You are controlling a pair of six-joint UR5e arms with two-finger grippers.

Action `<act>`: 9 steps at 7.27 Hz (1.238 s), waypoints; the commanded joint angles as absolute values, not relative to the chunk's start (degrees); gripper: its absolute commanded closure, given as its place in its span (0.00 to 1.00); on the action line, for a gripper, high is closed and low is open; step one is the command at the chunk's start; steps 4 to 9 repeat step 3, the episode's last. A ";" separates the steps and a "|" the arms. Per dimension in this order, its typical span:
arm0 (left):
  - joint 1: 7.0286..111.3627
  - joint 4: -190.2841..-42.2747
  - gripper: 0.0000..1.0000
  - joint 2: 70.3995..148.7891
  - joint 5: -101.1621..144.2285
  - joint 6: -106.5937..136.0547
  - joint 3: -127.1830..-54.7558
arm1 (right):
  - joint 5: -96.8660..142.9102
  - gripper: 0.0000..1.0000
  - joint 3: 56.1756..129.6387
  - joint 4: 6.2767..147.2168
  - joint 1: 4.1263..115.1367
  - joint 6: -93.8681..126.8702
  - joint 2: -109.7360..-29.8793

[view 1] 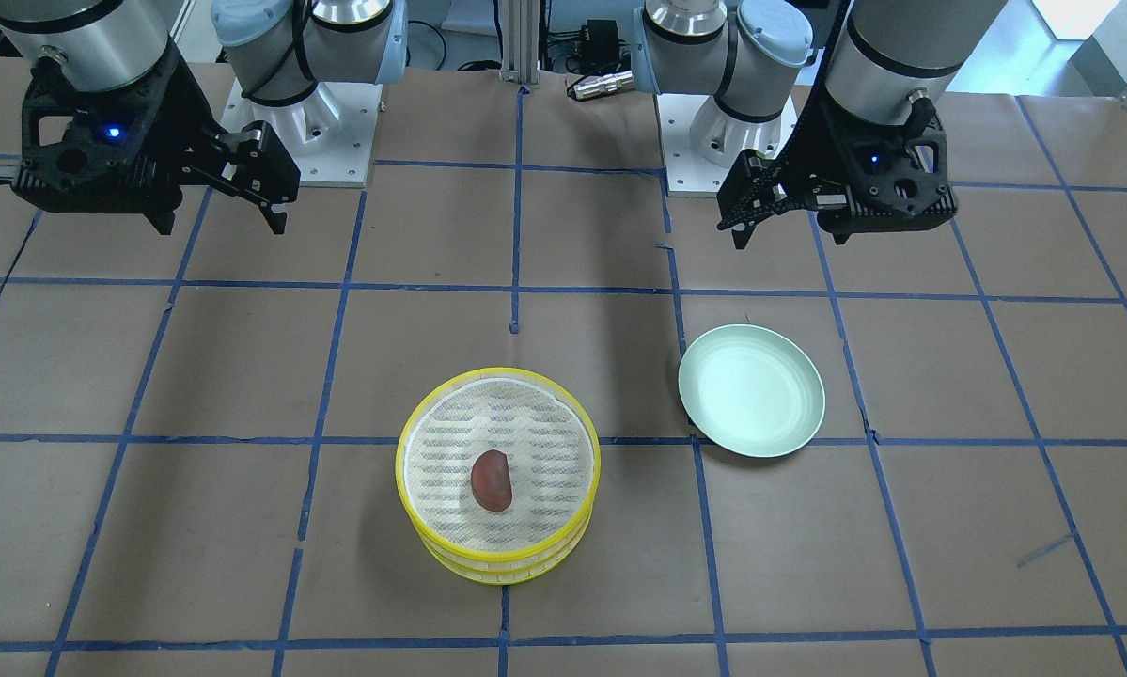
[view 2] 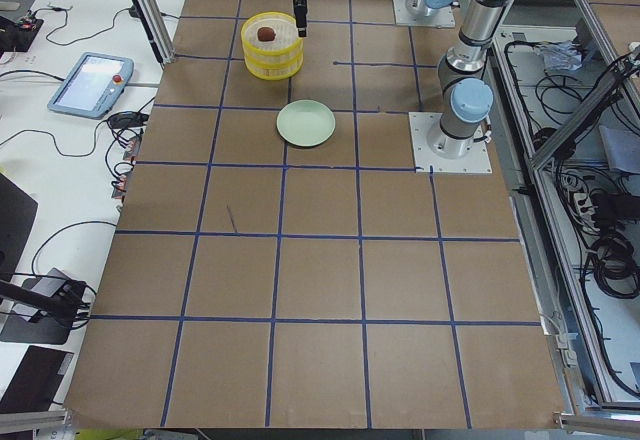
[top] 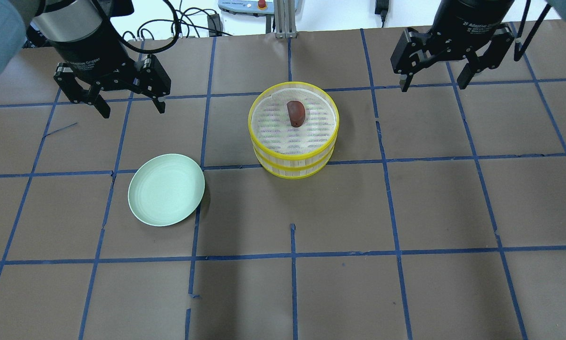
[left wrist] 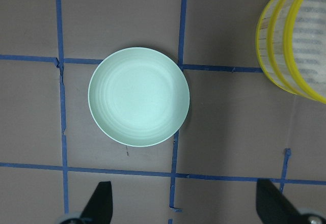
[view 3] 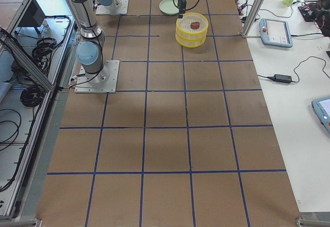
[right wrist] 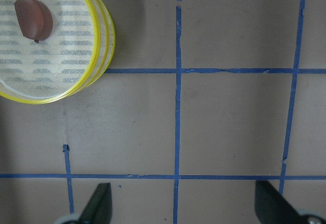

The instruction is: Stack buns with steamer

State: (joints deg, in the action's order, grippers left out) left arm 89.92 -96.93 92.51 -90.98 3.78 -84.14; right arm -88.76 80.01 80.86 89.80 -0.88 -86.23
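Yellow-rimmed steamer [top: 293, 163] tiers are seen stacked two high near the middle of the table [top: 405, 293], and the reddish-brown bun [top: 296, 113] is laid on the woven liner of the upper tier. The pale green plate [top: 166, 196] is set apart on the left arm's side. The left gripper [top: 133, 111] and the right gripper [top: 432, 86] are held above the table, well apart from the steamer, jaws spread wide.
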 commanded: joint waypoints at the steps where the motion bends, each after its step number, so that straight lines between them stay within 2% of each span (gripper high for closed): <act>1: 89.91 -96.94 0.00 92.46 -90.62 3.69 -84.29 | -88.68 0.00 79.98 80.68 89.74 -0.88 -86.22; 9: 89.83 -96.94 0.00 92.37 -90.62 3.69 -84.29 | -88.51 0.00 79.98 80.77 89.65 -0.88 -86.13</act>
